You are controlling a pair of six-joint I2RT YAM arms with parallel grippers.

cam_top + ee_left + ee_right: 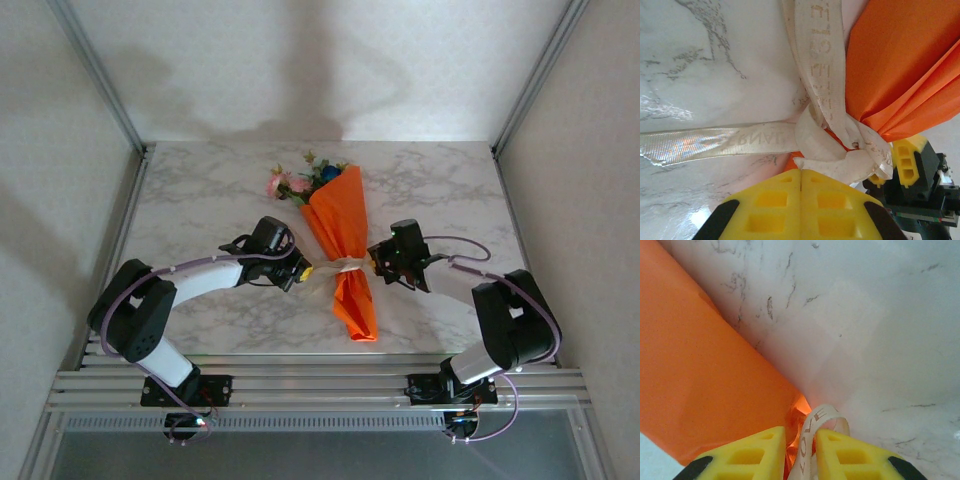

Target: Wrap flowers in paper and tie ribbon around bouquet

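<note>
Midway through tying, left fingers (770,200) pinched the ribbon (740,142) at the bouquet (338,215) waist just ahead of them; right fingers (747,455) were closing on a loop. Tightening likely needed opposite pulls.

marble table (200,200), plain white walls (300,60)

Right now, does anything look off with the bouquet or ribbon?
Nothing torn or spilled. The ribbon knot at the bouquet waist looks bunched and slack, and one tail trails flat across the table.
</note>
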